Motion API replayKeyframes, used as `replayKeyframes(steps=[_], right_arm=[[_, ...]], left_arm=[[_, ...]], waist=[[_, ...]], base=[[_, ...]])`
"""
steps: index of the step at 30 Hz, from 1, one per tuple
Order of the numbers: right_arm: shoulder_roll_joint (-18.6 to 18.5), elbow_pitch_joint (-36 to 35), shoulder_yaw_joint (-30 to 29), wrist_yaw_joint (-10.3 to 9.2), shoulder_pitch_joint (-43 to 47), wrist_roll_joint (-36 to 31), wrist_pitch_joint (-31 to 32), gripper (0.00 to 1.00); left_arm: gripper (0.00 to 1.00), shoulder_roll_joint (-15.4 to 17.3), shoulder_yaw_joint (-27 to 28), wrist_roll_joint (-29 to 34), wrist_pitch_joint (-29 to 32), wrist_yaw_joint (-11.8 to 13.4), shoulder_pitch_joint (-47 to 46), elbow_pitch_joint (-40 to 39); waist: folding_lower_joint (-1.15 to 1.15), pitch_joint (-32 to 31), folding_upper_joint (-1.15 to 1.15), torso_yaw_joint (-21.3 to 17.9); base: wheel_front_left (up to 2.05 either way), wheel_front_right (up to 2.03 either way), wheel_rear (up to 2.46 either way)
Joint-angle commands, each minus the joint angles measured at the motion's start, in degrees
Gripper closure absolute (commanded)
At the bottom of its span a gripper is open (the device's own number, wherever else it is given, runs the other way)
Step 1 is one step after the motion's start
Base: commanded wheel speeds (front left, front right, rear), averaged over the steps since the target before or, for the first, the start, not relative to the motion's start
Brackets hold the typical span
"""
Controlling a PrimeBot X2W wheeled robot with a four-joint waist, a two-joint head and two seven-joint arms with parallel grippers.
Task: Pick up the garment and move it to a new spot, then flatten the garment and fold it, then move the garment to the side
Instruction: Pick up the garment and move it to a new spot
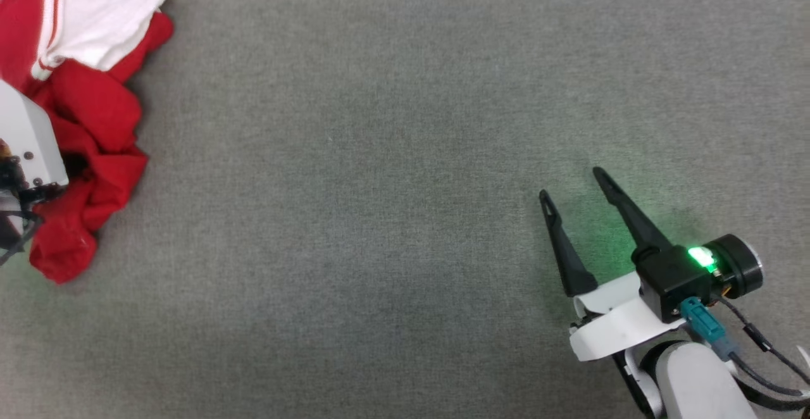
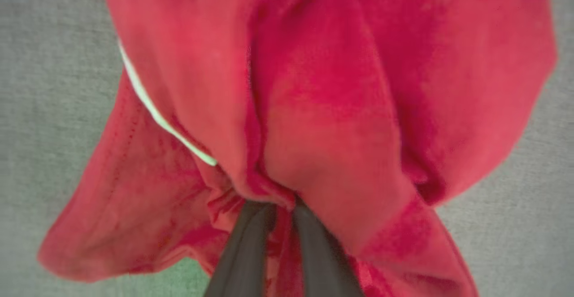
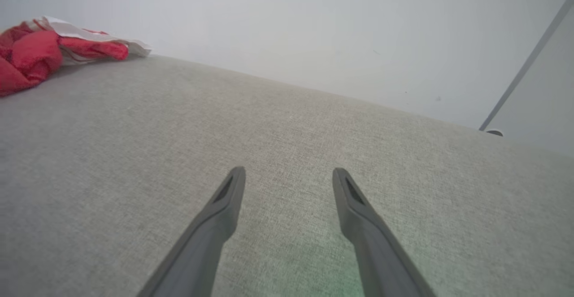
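Observation:
The garment (image 1: 95,115), red with a white sleeve and striped trim, lies crumpled at the far left of the grey surface. In the left wrist view its red cloth (image 2: 323,108) bunches over my left gripper (image 2: 282,209), whose two dark fingers are pinched together on a fold. In the head view the white left wrist housing (image 1: 28,143) sits against the heap, fingers hidden. My right gripper (image 1: 573,185) hovers at the lower right, open and holding nothing, far from the garment. From the right wrist view the garment (image 3: 40,52) sits far left, beyond the open gripper (image 3: 289,173).
The grey fabric surface (image 1: 380,185) stretches wide between the two arms. In the right wrist view its far edge (image 3: 358,102) meets a pale wall, and a grey rail (image 3: 524,63) slants at the right.

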Motion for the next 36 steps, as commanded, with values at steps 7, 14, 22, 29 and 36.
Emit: replayKeyframes(steps=[7,14,22,29,36], right_arm=[[0.9,3.6,1.2,-0.08,0.2,1.3,-1.8,0.00],[1.3,6.8,1.9,-0.08,1.1,2.6,-3.1,0.00],[1.4,9.2,2.6,-0.08,2.0,5.4,-3.9,0.00],[1.4,10.7,3.8,-0.08,3.1,7.6,-4.2,0.00],[1.4,11.1,2.8,-0.08,4.0,8.1,-4.3,0.00]], left_arm=[[1.00,2.3,-1.8,1.9,0.2,0.1,-3.7,-0.5],[1.00,4.0,-3.0,3.8,0.6,0.2,-7.4,-0.8],[1.00,4.7,-4.6,6.3,0.1,0.3,-11.8,-2.4],[1.00,3.2,-5.7,7.9,-1.4,0.3,-16.0,-4.6],[1.00,0.1,-6.9,8.1,-0.7,0.4,-18.5,-7.1]], waist=[[0.00,-6.1,0.00,-0.9],[0.00,-11.2,0.00,-1.3],[0.00,-16.4,0.00,-0.3],[0.00,-20.1,0.00,0.5],[0.00,-23.0,0.00,1.5]], base=[[0.00,0.00,0.00],[0.00,0.00,0.00],[0.00,0.00,0.00],[0.00,0.00,0.00],[0.00,0.00,0.00]])
